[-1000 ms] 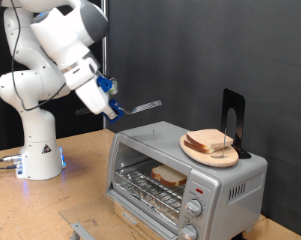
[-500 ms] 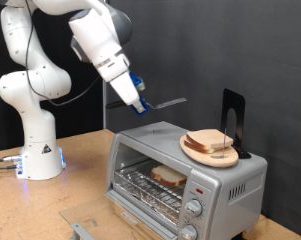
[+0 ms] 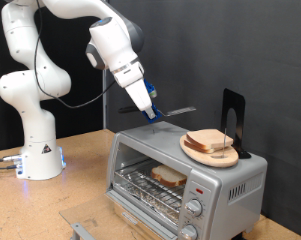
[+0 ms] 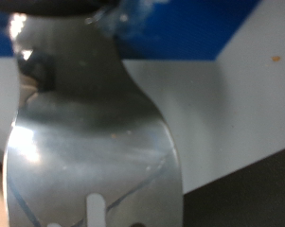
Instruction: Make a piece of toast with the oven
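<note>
The silver toaster oven (image 3: 230, 185) stands at the exterior view's lower right with its door open. A slice of toast (image 3: 168, 176) lies on the wire rack inside. More bread slices (image 3: 212, 142) sit on a round wooden plate (image 3: 195, 152) on top of the oven. My gripper (image 3: 150, 108) hangs above the oven's left top edge, shut on the handle of a metal spatula (image 3: 176, 111) that points toward the plate. The spatula (image 4: 95, 142) fills the wrist view, over the grey oven top (image 4: 237, 104). A blue finger shows along the top there.
A black upright stand (image 3: 233, 115) rises behind the plate on the oven top. The robot base (image 3: 35, 150) stands on the wooden table (image 3: 70, 190) at the exterior view's left. The open oven door's handle shows at the exterior view's bottom edge.
The arm has swung to the exterior view's right, carrying the spatula from left of the oven to above its top, closer to the plate of bread.
</note>
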Available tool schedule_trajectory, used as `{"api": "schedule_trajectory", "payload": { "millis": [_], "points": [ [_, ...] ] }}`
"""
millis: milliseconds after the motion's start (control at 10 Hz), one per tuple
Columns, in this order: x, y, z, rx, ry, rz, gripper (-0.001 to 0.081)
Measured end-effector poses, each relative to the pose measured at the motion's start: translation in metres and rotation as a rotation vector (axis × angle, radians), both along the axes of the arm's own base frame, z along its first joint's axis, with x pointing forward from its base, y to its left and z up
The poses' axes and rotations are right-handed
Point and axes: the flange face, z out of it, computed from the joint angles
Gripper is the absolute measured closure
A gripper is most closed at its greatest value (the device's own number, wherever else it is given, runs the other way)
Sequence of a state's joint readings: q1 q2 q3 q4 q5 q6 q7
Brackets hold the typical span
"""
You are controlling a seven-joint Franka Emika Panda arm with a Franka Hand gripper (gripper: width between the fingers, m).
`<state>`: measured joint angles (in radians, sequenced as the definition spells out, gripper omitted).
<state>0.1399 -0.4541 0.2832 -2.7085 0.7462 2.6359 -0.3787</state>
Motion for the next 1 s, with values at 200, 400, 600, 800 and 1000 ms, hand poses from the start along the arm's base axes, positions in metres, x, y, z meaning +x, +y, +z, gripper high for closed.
{"api": "schedule_trajectory", "payload": {
  "millis": [200,400,600,800,1000],
  "points": [
    [0.003,0.002,-0.011,-0.011,0.01,-0.004,0.0406],
    [0.005,0.003,-0.02,-0.02,0.016,-0.006,0.0406],
    [0.006,0.004,-0.024,-0.022,0.022,-0.009,0.0406],
    [0.007,0.003,-0.023,-0.016,0.018,-0.009,0.0182],
    [0.009,-0.001,-0.021,0.002,0.009,-0.007,0.0063]
  ]
}}
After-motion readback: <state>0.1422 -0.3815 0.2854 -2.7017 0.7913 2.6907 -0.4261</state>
